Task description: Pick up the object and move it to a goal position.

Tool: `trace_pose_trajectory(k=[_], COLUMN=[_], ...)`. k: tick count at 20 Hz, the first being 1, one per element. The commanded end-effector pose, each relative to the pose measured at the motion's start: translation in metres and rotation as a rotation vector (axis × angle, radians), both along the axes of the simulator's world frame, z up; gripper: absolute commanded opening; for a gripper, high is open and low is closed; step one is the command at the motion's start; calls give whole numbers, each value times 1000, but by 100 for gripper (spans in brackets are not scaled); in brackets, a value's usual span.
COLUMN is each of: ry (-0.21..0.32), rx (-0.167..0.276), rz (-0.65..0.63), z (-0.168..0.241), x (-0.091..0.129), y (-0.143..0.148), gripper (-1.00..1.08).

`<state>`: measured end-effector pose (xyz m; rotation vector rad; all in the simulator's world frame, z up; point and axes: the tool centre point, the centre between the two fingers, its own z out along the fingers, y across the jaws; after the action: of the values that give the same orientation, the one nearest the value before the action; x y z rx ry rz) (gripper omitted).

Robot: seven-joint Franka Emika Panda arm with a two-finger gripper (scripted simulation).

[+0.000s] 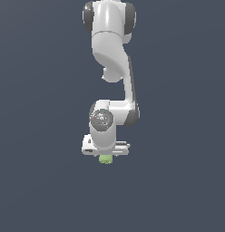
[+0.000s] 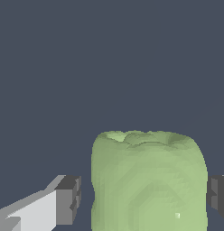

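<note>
White pincer [image 1: 105, 155] points straight down, its dark pads [image 2: 68, 199] set apart on either side of the object [image 2: 149, 182]; one pad shows a gap, the other is just beside it. Only the object's green tip [image 1: 105, 159] shows below the pincer.

the object [image 1: 105, 159] sits right under the gripper [image 1: 105, 156], between the two fingers [image 2: 68, 198]. one finger touches it; the other seems a little apart.
</note>
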<state>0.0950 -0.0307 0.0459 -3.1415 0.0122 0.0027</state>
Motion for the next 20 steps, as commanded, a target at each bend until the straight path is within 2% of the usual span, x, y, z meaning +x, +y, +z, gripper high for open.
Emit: trace_pose_trajectory(k=[1,5,6,20], ry=[-2,-2,-2,-2], rx=[0,0,0,0], rz=[0,0,0,0], z=[-7,-6,-6,-4], x=[1,2,2,0], y=[0,0,0,-1], gripper=[100,100,-100,-100])
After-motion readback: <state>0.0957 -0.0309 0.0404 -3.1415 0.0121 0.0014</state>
